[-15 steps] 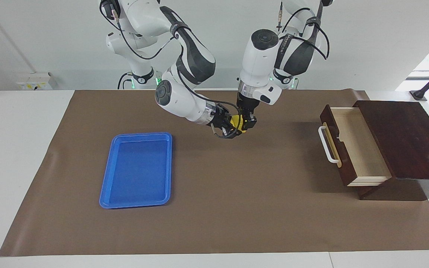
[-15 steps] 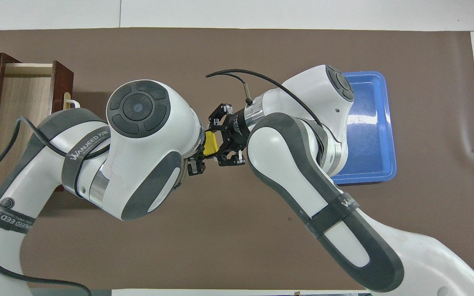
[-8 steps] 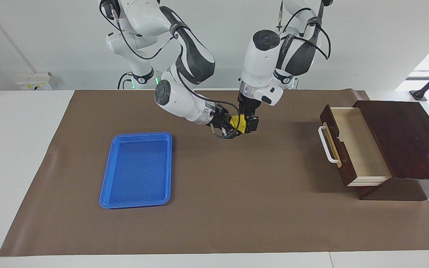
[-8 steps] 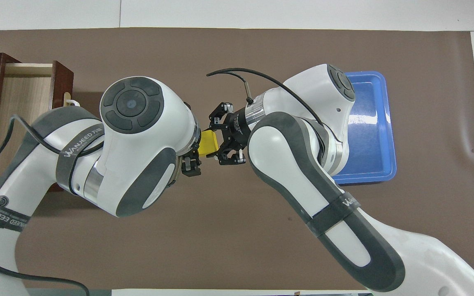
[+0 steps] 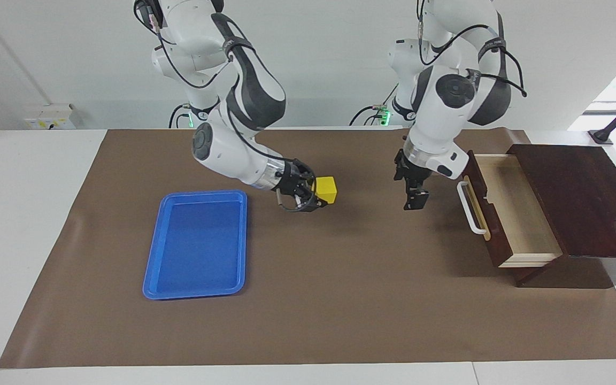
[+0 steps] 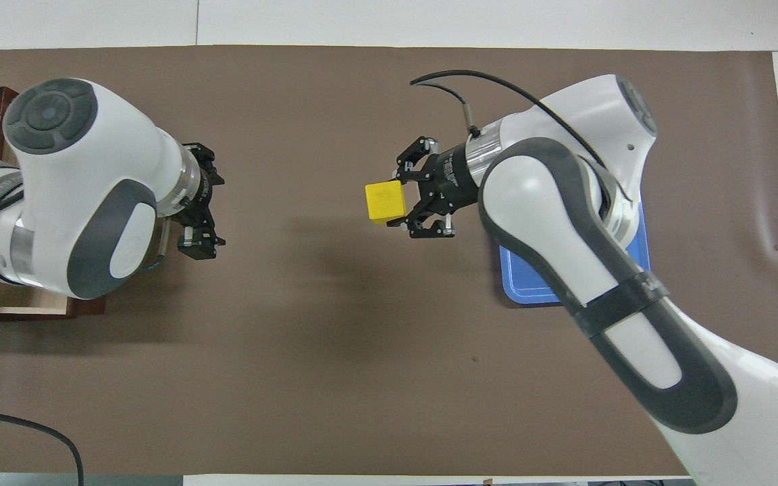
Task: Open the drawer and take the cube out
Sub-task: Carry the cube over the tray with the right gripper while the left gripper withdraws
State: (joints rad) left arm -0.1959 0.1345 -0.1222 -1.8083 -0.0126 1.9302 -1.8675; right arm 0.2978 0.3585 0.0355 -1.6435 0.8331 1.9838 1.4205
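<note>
The right gripper is clamped on the cube, which projects from the fingertips and is held in the air above the brown mat, over the middle of the table (slightly toward the robots' edge). In the overhead view the cube sits at the tip of the right gripper, with the fingers closed against its sides. The blue tray lies flat on the mat toward the right arm's end of the table, well apart from the cube.

The left gripper hangs empty in front of the drawer, near the white handle but not touching it; its fingers are fully open. The drawer is pulled out of the dark wooden box at the left arm's end, and its pale interior shows no contents.
</note>
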